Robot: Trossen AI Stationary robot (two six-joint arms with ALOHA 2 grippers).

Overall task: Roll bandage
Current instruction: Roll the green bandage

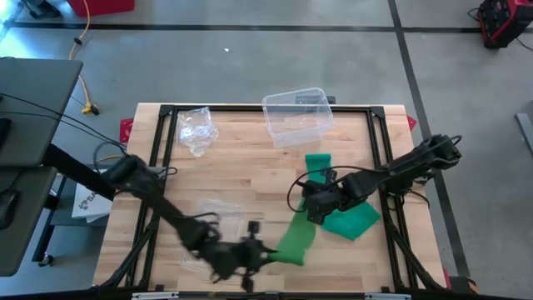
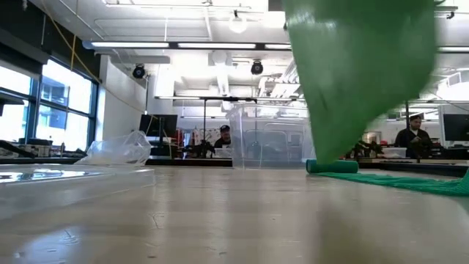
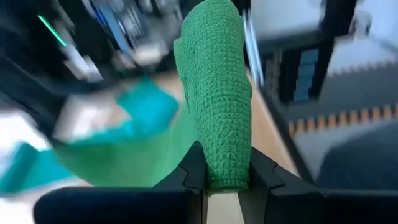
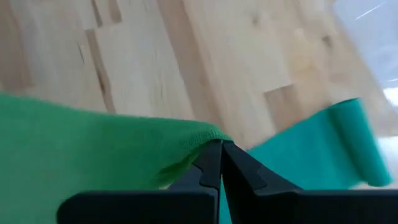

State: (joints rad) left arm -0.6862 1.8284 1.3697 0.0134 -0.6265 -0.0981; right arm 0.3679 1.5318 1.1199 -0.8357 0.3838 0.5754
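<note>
While stretched across the wooden table (image 1: 241,158) nearer than the clear bin (image 1: 296,117), green bandage (image 1: 333,212) clamped by left gripper (image 1: 260,250) and right gripper (image 1: 315,204); bin contents hard to make out.

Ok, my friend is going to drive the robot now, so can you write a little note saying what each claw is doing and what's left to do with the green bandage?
Left gripper: at the table's near edge, shut on the green bandage, holding one end up off the wood.
Right gripper: mid-table on the right, shut on the same bandage farther along.
Bandage: stretched between the two grippers; a separate teal bandage lies loose under the right arm, with a short rolled-up end resting near the clear plastic bin.
Done: both ends gripped, strip lifted.
Left: nearly all the rolling. Most of the strip is unrolled.
</note>
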